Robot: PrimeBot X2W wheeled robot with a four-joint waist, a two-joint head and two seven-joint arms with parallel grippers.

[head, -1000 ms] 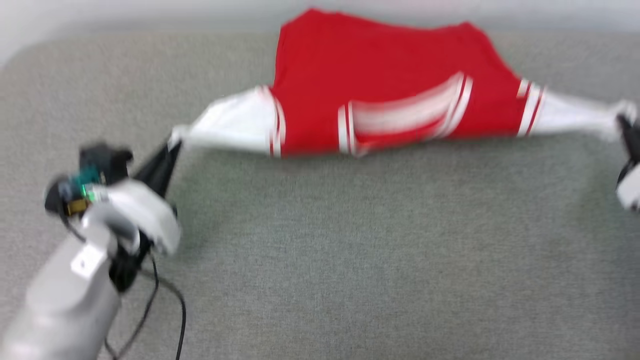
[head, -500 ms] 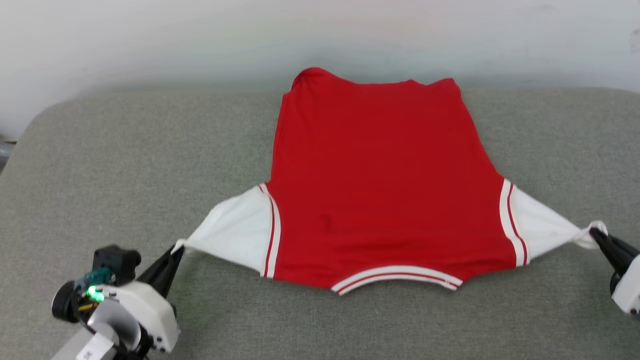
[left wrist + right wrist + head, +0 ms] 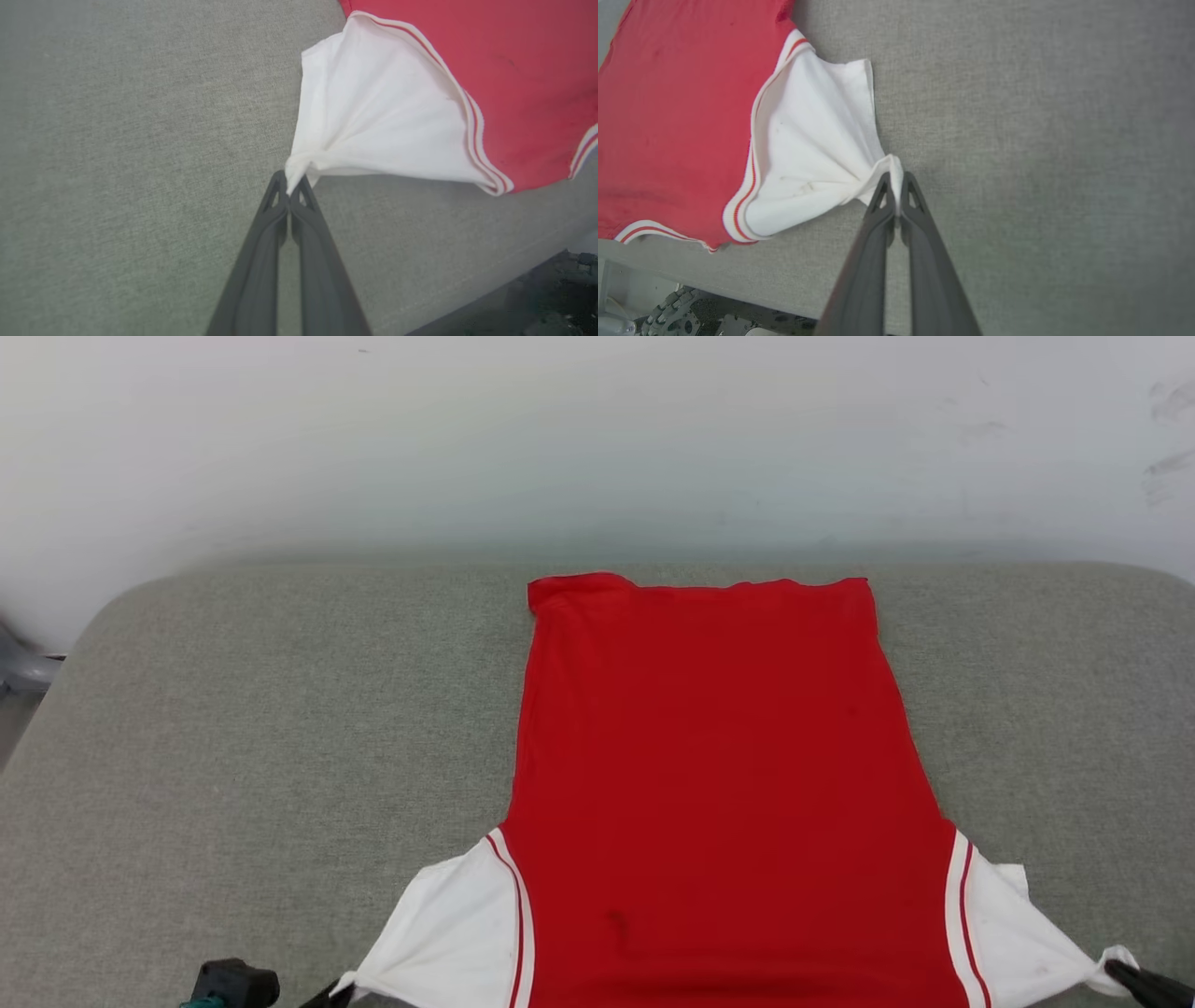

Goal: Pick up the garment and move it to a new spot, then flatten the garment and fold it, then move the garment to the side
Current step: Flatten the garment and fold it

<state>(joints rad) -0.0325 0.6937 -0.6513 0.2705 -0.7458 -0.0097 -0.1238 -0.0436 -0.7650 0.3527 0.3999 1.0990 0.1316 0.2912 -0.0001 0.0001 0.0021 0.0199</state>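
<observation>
Garment (image 3: 709, 784) is now lying stretched out on the grey surface (image 3: 280, 728) instead of hanging bunched, left end effector (image 3: 290, 186) and right end effector (image 3: 896, 184) each clamping a white sleeve tip, so flattening's looking nearly done.

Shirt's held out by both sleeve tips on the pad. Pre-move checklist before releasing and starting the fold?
1. Left gripper shut on the tip of the left sleeve: ok.
2. Right gripper shut on the tip of the right sleeve: ok.
3. Body of the garment flat on the gray pad: ok.
4. Sleeves flat: not ok, both are gathered to a point at the fingertips.
5. Far hem straight: not ok, its left corner looks slightly rolled.
6. Collar fully on the pad: cannot tell, it lies close to the pad's front edge.
</observation>
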